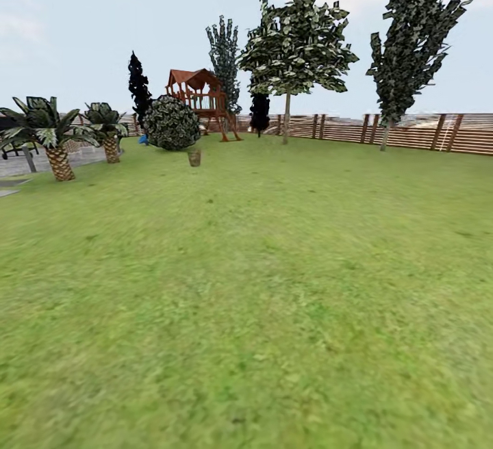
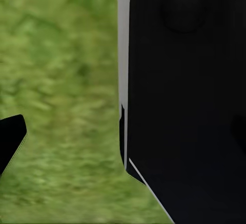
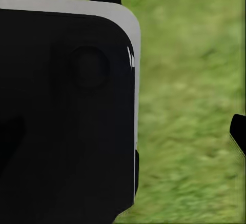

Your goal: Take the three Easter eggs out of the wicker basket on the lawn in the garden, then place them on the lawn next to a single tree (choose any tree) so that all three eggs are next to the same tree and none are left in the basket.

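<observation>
Far up the lawn [image 1: 260,285] stands a small brown object [image 1: 194,157] that looks like the wicker basket; at this distance no eggs can be made out. Behind it, by the fence, rises a tree [image 1: 294,45] with a pale trunk and a broad leafy canopy. A second leafy tree [image 1: 411,31] stands further right. In the left wrist view one dark fingertip [image 2: 11,137] pokes in over grass beside a large black body panel [image 2: 184,106]. Likewise, the right wrist view has one fingertip [image 3: 238,134] at the edge, next to a black panel [image 3: 66,111].
A round bush [image 1: 171,122] and a red wooden playset [image 1: 202,96] sit behind the brown object. Two palms [image 1: 51,131] and paving lie at the left. A slatted wooden fence [image 1: 411,131] closes the back. Black trees [image 1: 139,86] and a columnar one [image 1: 224,59] stand near the playset.
</observation>
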Robot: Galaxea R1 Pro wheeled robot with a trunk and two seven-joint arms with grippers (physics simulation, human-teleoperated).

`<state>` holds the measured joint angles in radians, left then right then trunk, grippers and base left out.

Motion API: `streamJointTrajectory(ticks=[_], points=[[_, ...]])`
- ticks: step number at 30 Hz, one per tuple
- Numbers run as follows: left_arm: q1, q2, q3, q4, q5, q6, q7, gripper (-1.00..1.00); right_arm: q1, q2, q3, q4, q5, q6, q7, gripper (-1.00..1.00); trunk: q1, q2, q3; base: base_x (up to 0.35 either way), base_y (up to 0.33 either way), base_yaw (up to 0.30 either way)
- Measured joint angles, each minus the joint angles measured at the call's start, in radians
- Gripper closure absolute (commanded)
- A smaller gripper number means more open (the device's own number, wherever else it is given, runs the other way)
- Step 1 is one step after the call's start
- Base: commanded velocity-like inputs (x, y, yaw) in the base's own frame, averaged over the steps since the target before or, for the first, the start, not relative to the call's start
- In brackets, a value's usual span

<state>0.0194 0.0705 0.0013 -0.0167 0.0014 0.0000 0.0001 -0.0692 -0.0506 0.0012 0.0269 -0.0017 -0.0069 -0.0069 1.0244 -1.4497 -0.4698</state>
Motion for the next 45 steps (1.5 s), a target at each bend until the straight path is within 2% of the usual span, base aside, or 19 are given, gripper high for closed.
streamJointTrajectory(ticks=[19,35,45], points=[[0.0,0.0,0.0,0.0,0.0,0.0,0.0,-1.0,0.0,0.0,0.0,0.0,0.002,0.0,0.0,-1.0,0.0,0.0,0.0,0.338,0.0,0.003],[0.0,0.0,0.0,0.0,0.0,0.0,0.0,-1.0,0.0,0.002,-0.001,0.0,-0.001,0.0,0.0,-1.0,0.0,0.0,0.0,0.338,0.0,0.226],[0.0,0.0,0.0,0.0,0.0,0.0,0.0,-1.0,0.0,0.002,0.001,0.0,0.004,0.0,0.0,-1.0,0.0,0.0,0.0,0.338,0.0,0.032]])
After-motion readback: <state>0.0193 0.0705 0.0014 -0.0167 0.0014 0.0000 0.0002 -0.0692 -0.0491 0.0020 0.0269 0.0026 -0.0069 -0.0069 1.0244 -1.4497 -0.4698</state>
